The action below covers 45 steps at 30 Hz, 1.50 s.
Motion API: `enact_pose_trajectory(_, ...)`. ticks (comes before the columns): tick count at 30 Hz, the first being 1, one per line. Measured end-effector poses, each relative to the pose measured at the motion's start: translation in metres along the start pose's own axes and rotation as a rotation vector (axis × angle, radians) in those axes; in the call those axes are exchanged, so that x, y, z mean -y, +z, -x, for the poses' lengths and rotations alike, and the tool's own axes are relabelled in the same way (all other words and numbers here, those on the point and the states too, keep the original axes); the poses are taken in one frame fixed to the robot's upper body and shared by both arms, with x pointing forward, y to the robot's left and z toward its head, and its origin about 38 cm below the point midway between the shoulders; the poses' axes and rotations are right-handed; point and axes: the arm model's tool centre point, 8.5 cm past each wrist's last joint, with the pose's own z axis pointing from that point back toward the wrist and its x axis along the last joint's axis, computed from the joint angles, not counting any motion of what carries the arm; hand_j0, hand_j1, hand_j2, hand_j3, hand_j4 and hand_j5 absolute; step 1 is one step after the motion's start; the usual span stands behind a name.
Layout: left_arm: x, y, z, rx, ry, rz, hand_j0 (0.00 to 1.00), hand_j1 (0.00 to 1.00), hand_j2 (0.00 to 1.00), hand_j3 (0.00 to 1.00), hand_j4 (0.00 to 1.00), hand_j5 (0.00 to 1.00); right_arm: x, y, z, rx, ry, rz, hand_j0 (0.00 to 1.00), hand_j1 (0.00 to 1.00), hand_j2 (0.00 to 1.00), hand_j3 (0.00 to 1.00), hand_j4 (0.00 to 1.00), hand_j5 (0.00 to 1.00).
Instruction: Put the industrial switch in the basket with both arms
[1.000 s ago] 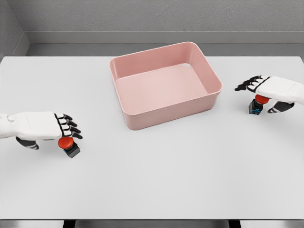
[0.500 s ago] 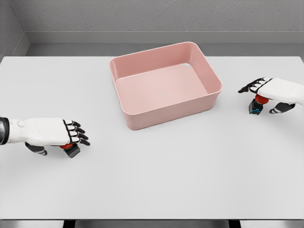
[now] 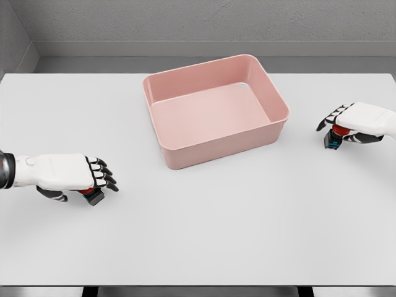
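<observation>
Two industrial switches sit on the bench (image 3: 204, 247), one at each side of the pink basket (image 3: 215, 109); the left switch (image 3: 93, 196) lies directly under the left hand (image 3: 68, 174), only its dark base and a bit of red cap showing below the fingers (image 3: 105, 178), which curl over it; whether they grip it I cannot tell; the right switch (image 3: 334, 137) stands upright beneath the right hand (image 3: 359, 119), whose fingers arch down around the red cap, seemingly closing on it; each hand lies palm-down, well apart from the basket.
</observation>
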Motion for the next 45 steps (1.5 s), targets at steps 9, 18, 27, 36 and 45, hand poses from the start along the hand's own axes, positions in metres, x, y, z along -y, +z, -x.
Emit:
enact_pose_trajectory(9, -0.001, 0.000, 0.000, 0.000, -0.001, -0.001, 0.83, 0.83, 0.83, 0.83, 0.83, 0.83, 0.001, 0.000, 0.000, 0.000, -0.001, 0.004, 0.54, 0.54, 0.54, 0.54, 0.54, 0.54)
enact_pose_trajectory(18, -0.005, 0.002, 0.001, -0.003, -0.010, -0.009, 0.78, 0.78, 0.78, 0.78, 0.78, 0.78, 0.001, 0.001, 0.000, -0.002, 0.000, -0.005, 0.43, 0.43, 0.43, 0.43, 0.43, 0.43)
enact_pose_trajectory(27, -0.005, 0.003, 0.001, -0.005, -0.010, -0.010, 0.67, 0.67, 0.67, 0.67, 0.67, 0.67, 0.013, 0.005, 0.004, -0.015, 0.007, 0.027, 0.41, 0.41, 0.41, 0.41, 0.41, 0.41)
enact_pose_trajectory(36, -0.007, 0.003, 0.002, -0.007, -0.013, -0.011, 0.49, 0.49, 0.49, 0.49, 0.49, 0.49, 0.041, 0.014, 0.005, -0.018, 0.033, 0.104, 0.41, 0.41, 0.41, 0.41, 0.41, 0.41)
enact_pose_trajectory(45, -0.020, 0.009, 0.008, -0.027, -0.041, -0.031, 0.42, 0.42, 0.42, 0.42, 0.42, 0.42, 0.071, 0.015, -0.005, 0.013, 0.068, 0.184, 0.41, 0.41, 0.41, 0.41, 0.41, 0.41)
